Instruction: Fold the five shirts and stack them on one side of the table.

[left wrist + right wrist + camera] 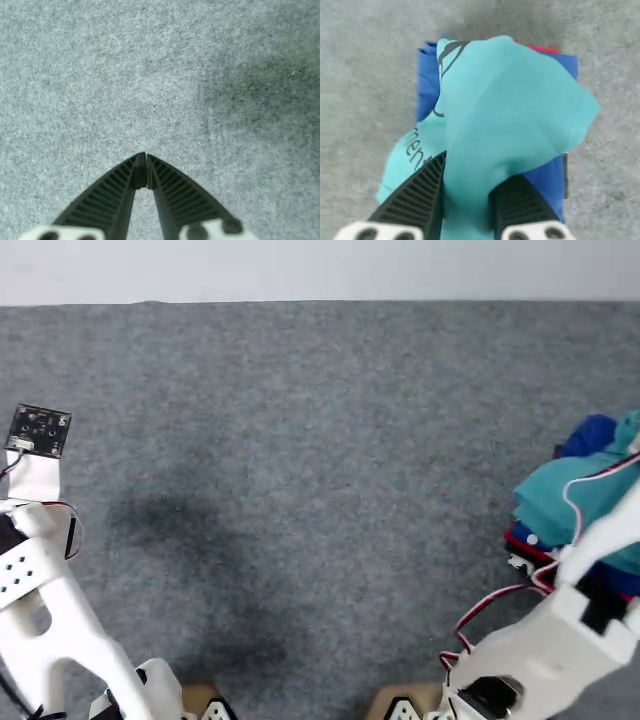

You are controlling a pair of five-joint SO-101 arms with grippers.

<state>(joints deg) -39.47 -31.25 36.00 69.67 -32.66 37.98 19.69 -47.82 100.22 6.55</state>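
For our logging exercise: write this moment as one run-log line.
left arm: jaws shut, over table | right arm: jaws shut on teal shirt, above blue shirt

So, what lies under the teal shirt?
Under the teal shirt lies a folded blue shirt, with a red edge peeking out beyond it. Anything deeper is covered.

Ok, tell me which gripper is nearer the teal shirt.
Right. The right gripper is clamped on the teal shirt itself; the left gripper hangs shut over the grey table at the opposite side, well away from it.
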